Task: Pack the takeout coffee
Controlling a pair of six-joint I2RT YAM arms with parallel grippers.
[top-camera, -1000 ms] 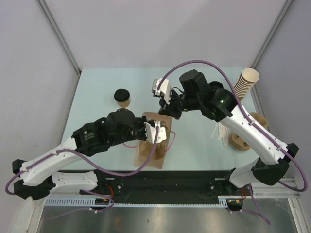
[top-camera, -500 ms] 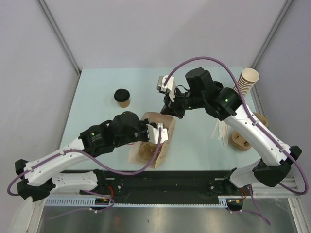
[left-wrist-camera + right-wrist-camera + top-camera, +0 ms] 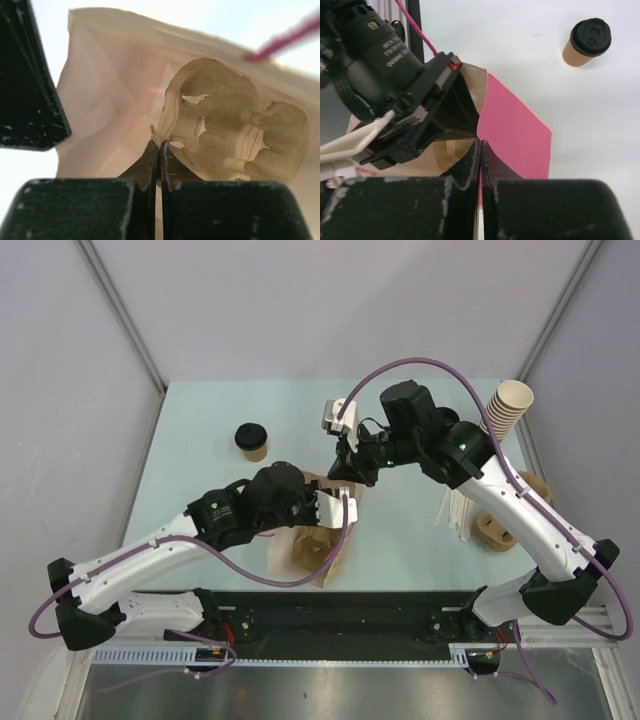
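Takeout coffee (image 3: 251, 440) stands upright with its black lid on, on the far left part of the table (image 3: 200, 405), well apart from the paper bag (image 3: 300, 555). My left gripper (image 3: 160, 150) is down inside the bag, closed on the edge of a pulp cup carrier, and my right gripper (image 3: 480, 150) is pinched on the bag's rim. The pulp cup carrier (image 3: 235, 135) lies inside the bag.

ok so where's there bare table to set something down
Bare: the far strip behind the takeout coffee, and the patch between the paper bag and the white sticks. Crowded: the centre around the bag, and the right edge with cup stack and carrier.
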